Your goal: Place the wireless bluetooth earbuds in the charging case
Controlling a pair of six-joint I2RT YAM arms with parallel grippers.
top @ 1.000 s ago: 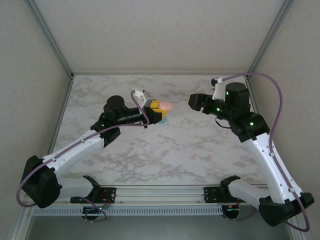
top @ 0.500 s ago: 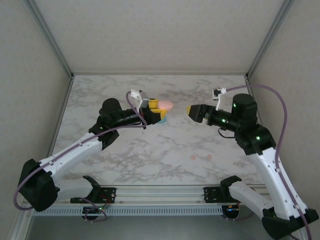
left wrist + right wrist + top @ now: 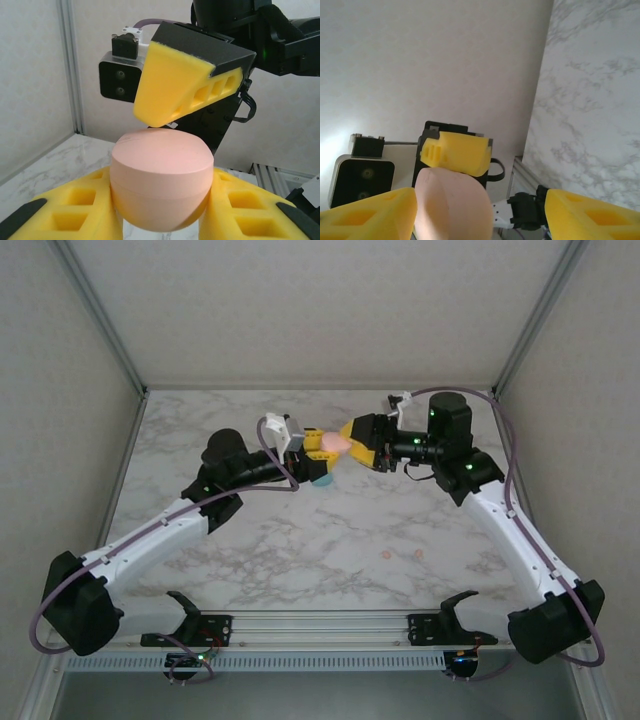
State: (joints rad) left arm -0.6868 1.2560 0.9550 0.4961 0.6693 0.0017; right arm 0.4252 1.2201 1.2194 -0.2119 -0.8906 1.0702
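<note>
Left gripper (image 3: 318, 455) clamped on pink charging case (image 3: 160, 185) | right gripper (image 3: 352, 445) spread open around case | pink earbuds (image 3: 386, 554) well apart from case

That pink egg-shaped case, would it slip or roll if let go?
The pink case looks smooth and rounded, so it is probably slippery and apt to roll on the marble table. It shows no denting between the yellow foam pads, so it is likely rigid.

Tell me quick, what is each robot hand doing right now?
Left gripper: shut on the pink case.
Right gripper: open, its fingers around that case's top.
</note>
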